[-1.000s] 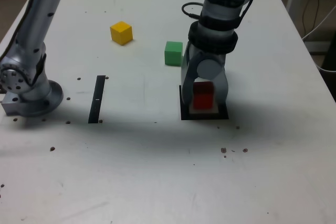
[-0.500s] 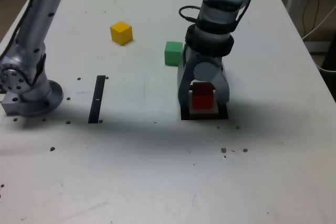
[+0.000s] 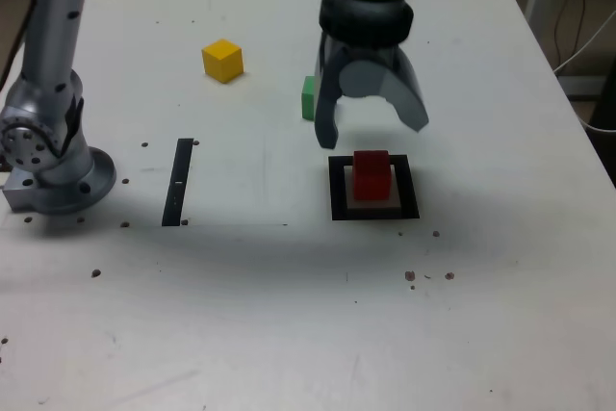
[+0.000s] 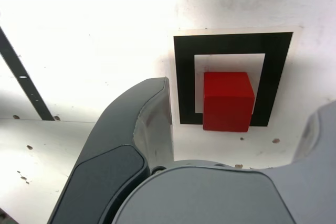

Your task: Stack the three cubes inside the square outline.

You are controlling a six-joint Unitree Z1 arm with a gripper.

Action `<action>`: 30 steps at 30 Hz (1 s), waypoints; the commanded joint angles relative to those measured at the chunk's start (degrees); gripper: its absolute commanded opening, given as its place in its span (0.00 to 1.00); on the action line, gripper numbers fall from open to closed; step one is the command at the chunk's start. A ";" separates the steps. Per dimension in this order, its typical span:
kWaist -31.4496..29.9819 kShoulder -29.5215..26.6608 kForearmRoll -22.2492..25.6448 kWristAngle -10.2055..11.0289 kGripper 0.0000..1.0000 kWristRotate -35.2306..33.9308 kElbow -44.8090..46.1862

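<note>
The red cube stands alone inside the black square outline. My gripper hangs open above and just behind it, holding nothing, with its fingers spread wide. The green cube sits behind the gripper, partly hidden by one finger. Further toward the exterior view's left lies the yellow cube.
The arm's base stands at the exterior view's left edge. A thin black strip lies between the base and the outline. Small dark specks dot the white table.
The gripper opened, let go of the red cube inside the outline, and rose up and back from it. The cube stayed put.
</note>
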 commanded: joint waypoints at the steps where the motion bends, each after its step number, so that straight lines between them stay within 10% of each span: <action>1: 0.19 -0.66 0.24 0.27 0.99 -0.16 -0.11; 13: 2.24 -2.39 1.35 1.28 0.99 -0.11 1.21; 30: 20.28 -6.67 1.65 4.01 0.99 6.72 8.14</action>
